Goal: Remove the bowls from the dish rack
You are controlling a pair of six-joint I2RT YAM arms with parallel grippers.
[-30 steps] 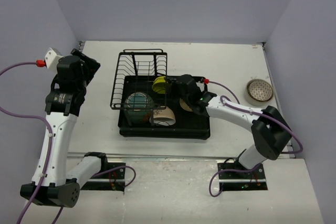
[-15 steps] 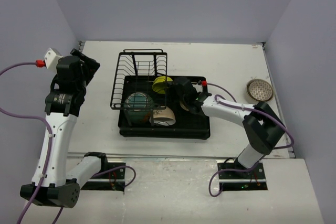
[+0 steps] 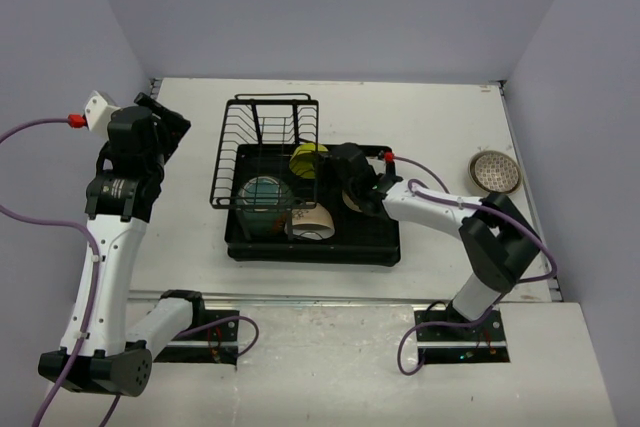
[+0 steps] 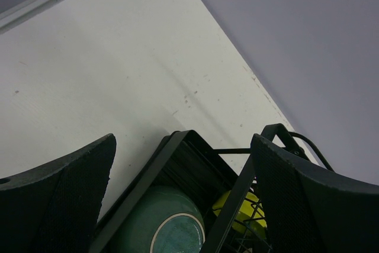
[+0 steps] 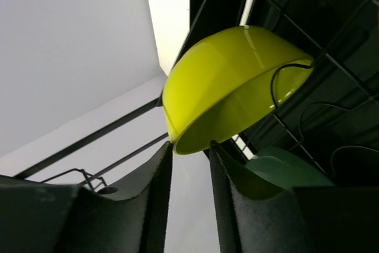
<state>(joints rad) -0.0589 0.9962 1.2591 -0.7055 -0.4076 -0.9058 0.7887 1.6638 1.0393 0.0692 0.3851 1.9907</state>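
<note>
The right wrist view shows the right gripper (image 5: 190,153), jaws close-set about the rim of the yellow-green bowl (image 5: 231,81) in the dish rack (image 3: 310,252), grip uncertain, while the left gripper (image 4: 183,158) gapes wide.

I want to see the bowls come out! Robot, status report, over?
Left gripper open, off to the side. Right gripper straddling yellow-green bowl rim, grip unconfirmed. Dish rack wire crosses the bowl's side.

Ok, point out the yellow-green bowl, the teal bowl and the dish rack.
yellow-green bowl (image 5: 231,81), right wrist view, outer wall.
teal bowl (image 3: 264,196), top external view, inner face.
dish rack (image 3: 330,253), top external view, tray's near rim.
</note>
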